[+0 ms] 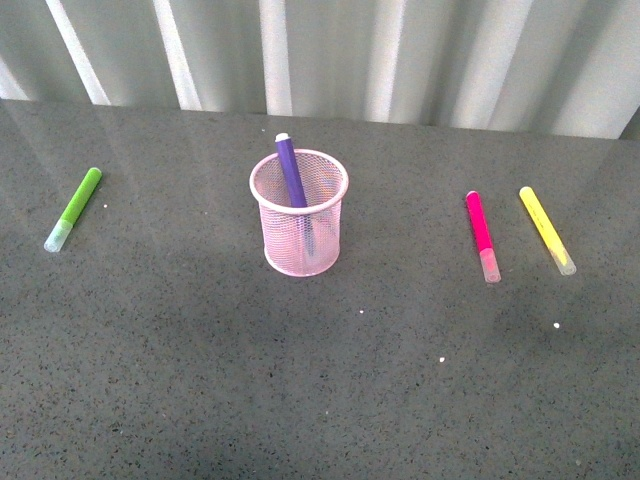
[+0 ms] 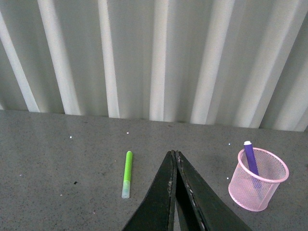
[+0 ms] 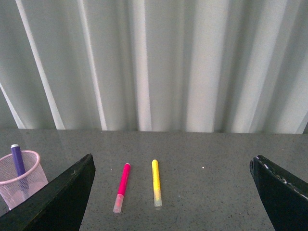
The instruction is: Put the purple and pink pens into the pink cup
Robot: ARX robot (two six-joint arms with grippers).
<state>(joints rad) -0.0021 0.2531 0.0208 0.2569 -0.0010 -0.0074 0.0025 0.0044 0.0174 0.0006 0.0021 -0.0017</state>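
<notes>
My left claw (image 2: 173, 153) is pressed together and empty, while my right claw (image 3: 173, 159) is spread wide with nothing in it. The purple pen (image 1: 290, 172) stands tilted inside the pink cup (image 1: 280, 240) at centre. The pink pen (image 1: 480, 225) lies flat to the right, just left of the yellow marker (image 1: 545, 228), clear cap nearest me. It looks light, stiff and smooth and may roll, so I'd pinch across the mid-barrel.

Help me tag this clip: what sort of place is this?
Probably a staged test bench, not a lived-in desk: a dark speckled tabletop, a pale pleated backdrop, and only a pink mesh cup holding a purple pen, with a pink pen, green pen and yellow pen laid apart.
</notes>
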